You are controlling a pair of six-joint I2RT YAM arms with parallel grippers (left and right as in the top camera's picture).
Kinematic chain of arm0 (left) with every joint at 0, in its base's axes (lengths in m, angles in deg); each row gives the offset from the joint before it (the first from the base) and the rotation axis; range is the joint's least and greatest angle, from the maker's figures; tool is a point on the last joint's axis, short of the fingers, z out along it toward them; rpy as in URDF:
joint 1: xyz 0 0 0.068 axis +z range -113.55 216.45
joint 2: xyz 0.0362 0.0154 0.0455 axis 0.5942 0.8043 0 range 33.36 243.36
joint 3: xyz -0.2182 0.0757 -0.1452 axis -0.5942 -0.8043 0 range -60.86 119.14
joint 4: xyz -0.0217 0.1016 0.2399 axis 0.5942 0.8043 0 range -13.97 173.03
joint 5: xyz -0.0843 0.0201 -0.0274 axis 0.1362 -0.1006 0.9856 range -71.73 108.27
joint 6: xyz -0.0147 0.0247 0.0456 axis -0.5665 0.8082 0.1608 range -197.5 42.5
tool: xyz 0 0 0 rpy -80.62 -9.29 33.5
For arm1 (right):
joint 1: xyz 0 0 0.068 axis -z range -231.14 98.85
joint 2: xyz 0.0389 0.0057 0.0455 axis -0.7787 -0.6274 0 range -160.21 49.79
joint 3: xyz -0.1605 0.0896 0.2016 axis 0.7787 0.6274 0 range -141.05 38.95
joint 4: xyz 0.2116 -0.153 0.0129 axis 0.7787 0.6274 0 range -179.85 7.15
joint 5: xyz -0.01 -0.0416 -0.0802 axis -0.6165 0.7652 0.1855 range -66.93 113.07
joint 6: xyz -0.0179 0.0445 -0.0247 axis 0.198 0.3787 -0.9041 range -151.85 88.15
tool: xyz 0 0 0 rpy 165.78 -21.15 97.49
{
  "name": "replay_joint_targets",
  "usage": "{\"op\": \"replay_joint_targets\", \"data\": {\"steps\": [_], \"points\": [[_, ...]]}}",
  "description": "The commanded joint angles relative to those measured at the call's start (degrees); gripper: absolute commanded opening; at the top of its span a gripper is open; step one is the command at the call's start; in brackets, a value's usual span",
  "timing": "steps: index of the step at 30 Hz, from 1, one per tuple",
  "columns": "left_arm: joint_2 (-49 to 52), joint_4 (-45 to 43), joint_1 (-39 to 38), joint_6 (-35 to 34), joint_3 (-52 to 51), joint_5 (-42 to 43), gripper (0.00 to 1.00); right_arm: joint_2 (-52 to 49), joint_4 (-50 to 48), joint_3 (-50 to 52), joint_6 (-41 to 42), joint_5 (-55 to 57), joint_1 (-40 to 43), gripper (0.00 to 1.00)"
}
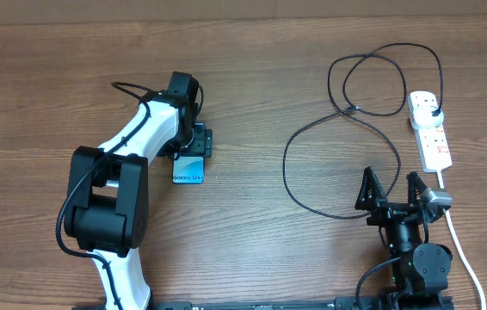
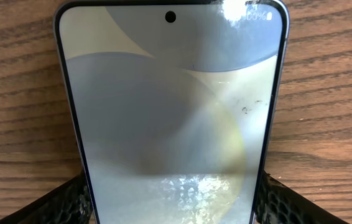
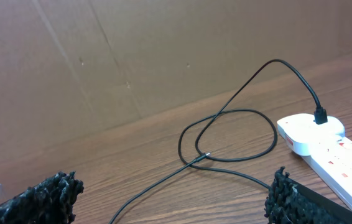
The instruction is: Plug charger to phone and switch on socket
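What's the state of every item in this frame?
phone: flat, face up, no cable attached.
charger: plug in socket, connector tip loose on table.
socket: charger plugged in; switch position unclear.
left gripper: closing on phone.
right gripper: open, empty.

The slim blue-screened smartphone (image 2: 173,106) lies between the fingers (image 2: 58,208) of the left gripper (image 2: 173,205). Before the right gripper (image 3: 170,199) loops the thin black cable (image 3: 226,112), plugged into the long white power strip (image 3: 331,146) ahead-right.
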Motion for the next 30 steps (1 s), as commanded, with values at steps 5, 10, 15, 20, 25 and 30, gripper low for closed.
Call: {"op": "replay_joint_targets", "data": {"steps": [5,10,15,20,25,30], "points": [[7.58,1.03,-1.36,-3.61,-4.92,9.92,0.76,0.42,-0.20,0.61,-0.61,0.07,-0.11,1.00],[7.56,1.79,-1.27,-3.58,-3.91,14.71,0.66,0.42,-0.20,0.61,-0.61,0.07,-0.11,1.00],[7.56,2.21,-1.25,-3.52,-2.32,22.77,0.62,0.42,-0.20,0.61,-0.61,0.07,-0.11,1.00],[7.56,2.95,-1.25,-1.60,-1.79,29.64,0.61,0.42,-0.20,0.61,-0.61,0.07,-0.11,1.00],[7.56,4.59,-1.25,0.28,-1.75,39.06,0.61,0.42,-0.20,0.61,-0.61,0.07,-0.11,1.00],[7.56,5.14,-1.25,2.62,-1.75,50.21,0.60,0.42,-0.20,0.61,-0.61,0.07,-0.11,1.00]]}}
